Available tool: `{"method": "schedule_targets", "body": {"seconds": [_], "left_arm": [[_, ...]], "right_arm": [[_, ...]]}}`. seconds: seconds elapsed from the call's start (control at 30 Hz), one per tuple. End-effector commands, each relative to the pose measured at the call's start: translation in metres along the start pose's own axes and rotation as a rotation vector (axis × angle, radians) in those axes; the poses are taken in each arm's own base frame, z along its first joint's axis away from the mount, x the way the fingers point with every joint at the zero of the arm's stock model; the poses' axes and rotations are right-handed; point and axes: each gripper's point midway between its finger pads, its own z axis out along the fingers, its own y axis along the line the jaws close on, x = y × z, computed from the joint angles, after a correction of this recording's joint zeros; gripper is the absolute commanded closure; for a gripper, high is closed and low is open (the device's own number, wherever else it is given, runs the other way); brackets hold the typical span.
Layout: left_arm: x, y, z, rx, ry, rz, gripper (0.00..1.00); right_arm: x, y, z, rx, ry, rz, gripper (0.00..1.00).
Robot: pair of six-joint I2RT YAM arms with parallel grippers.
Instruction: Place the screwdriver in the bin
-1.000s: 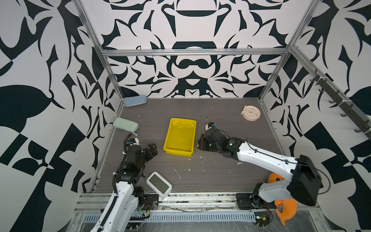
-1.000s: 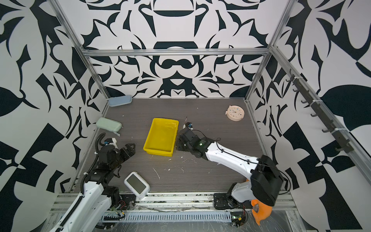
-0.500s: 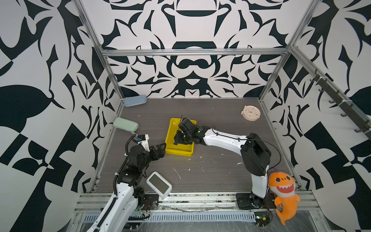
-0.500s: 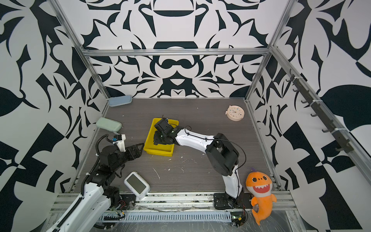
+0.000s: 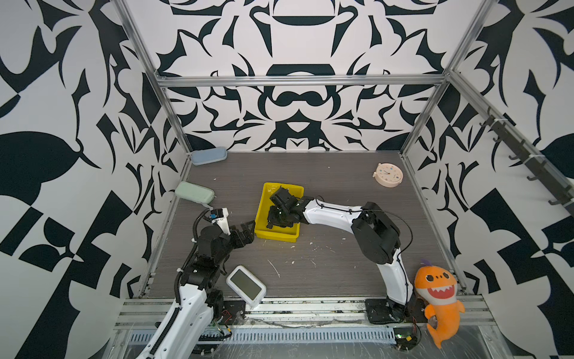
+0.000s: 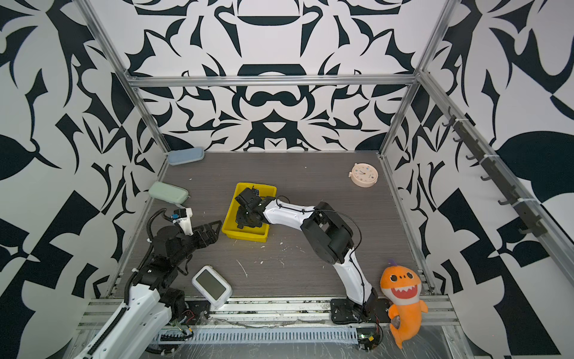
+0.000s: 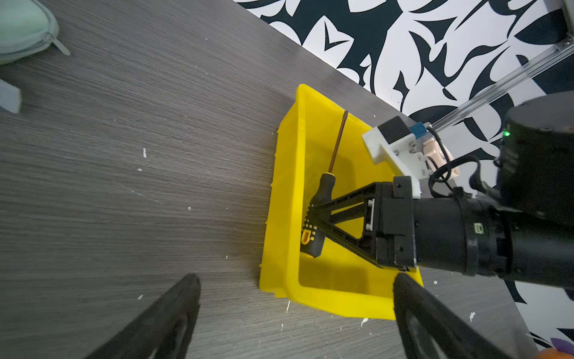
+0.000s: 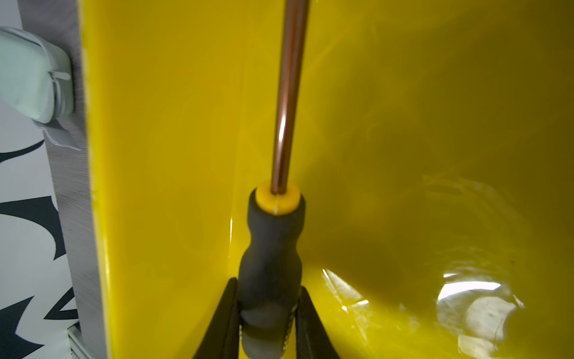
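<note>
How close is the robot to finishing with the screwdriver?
Nearly done. The screwdriver is already down inside the yellow bin. The right tool is shut on its black handle. Left to do: open up, let it go and pull out of the bin.

Yellow bin (image 7: 285,186), black-handled screwdriver (image 7: 325,186) with copper shaft — black-and-white patterned walls (image 5: 298,46).

screwdriver (image 7: 324,186): black handle, yellow ends, coppery shaft; inside bin, along a long wall
bin (image 7: 279,236): shallow, yellow, flat on bench (image 7: 155,155)
</note>
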Motion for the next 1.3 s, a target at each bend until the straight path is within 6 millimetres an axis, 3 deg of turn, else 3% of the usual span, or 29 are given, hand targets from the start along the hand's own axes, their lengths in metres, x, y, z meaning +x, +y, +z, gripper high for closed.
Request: {"method": "schedule_targets", "body": {"seconds": [0.0,0.23,0.37,0.57,0.77,0.97,1.17,1.27], "left_arm": [[-0.002,0.003,0.002,-0.023,0.005,0.004,0.00],[-0.001,0.005,0.004,-0.040,0.018,0.004,0.01],[-0.001,0.005,0.002,-0.038,0.006,-0.001,0.01],[0.000,0.006,0.003,-0.040,0.017,-0.003,0.01],[0.001,0.005,0.003,-0.039,0.021,-0.005,0.01],[0.003,0.004,0.003,-0.030,0.027,-0.011,0.01],[0.004,0.006,0.005,-0.041,0.036,-0.014,0.01],[0.003,0.008,0.005,-0.048,0.031,-0.016,0.01]], "right_arm": [[-0.015,0.024,-0.020,-0.041,-0.056,0.000,0.75],[-0.013,0.025,-0.019,-0.033,-0.035,-0.004,0.63],[-0.014,0.032,-0.029,-0.051,-0.036,0.004,0.55],[-0.023,0.040,-0.065,-0.071,-0.092,-0.023,0.53],[-0.024,0.032,-0.105,-0.072,-0.156,-0.057,0.53],[-0.038,-0.004,-0.175,0.016,-0.336,-0.104,0.53],[-0.043,-0.073,-0.231,0.158,-0.543,-0.090,0.52],[-0.041,-0.105,-0.254,0.208,-0.596,-0.068,0.43]]}}
